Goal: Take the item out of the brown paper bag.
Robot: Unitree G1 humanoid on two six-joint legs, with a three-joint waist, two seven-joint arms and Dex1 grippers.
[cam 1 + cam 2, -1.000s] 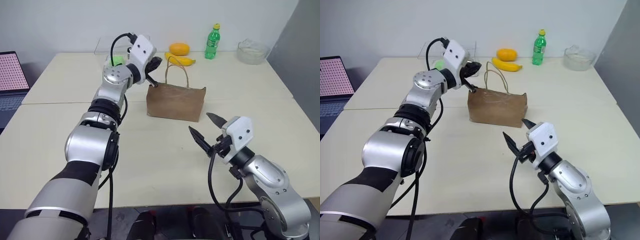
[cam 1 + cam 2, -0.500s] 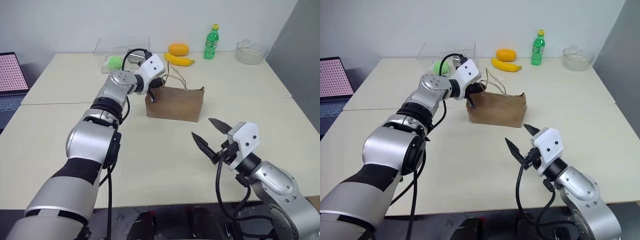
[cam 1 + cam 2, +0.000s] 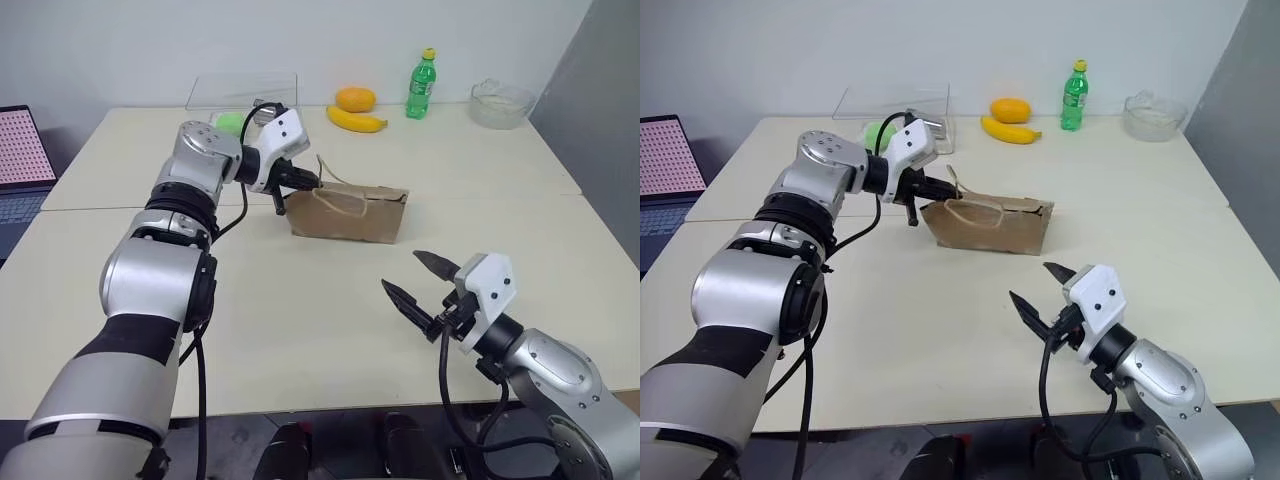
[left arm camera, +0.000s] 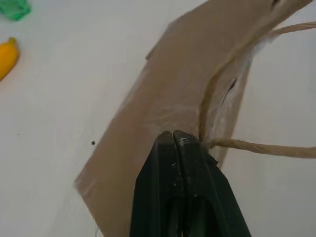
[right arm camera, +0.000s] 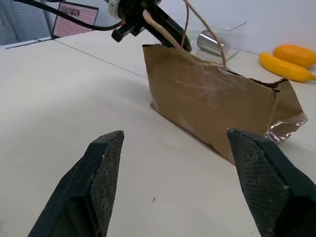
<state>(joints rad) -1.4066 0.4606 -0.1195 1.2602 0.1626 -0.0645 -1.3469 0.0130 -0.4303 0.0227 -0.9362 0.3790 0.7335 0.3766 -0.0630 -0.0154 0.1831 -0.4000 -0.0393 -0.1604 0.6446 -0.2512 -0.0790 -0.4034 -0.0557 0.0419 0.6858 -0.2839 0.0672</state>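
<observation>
The brown paper bag (image 3: 345, 213) lies tilted near the middle of the counter (image 3: 300, 300), toward its far half. The bag is creased kraft paper, wider than tall, with thin tan twine loop handles (image 3: 975, 208). No print or lettering can be read on it. A crumpled clear film shows at one torn lower corner in the right wrist view. The item cannot be seen; whether it is inside the bag cannot be told.

The left tool (image 4: 176, 140) has its two black fingers pressed together at the bag's upper edge on the robot's left side, right where a handle meets the paper. Whether paper or twine is pinched between them cannot be told.

The right tool (image 3: 418, 278) hovers over the near part of the counter, well apart from the bag, fingers spread wide and holding nothing. Its finger pads (image 5: 256, 168) carry a fine cross-hatched texture.

Along the far edge stand a green plastic bottle (image 3: 421, 86) with a yellow cap, label unreadable, a yellow banana (image 3: 357, 119), an orange rounded fruit (image 3: 356, 98), a clear glass bowl (image 3: 500, 101) and a clear plastic box (image 3: 240, 95).
</observation>
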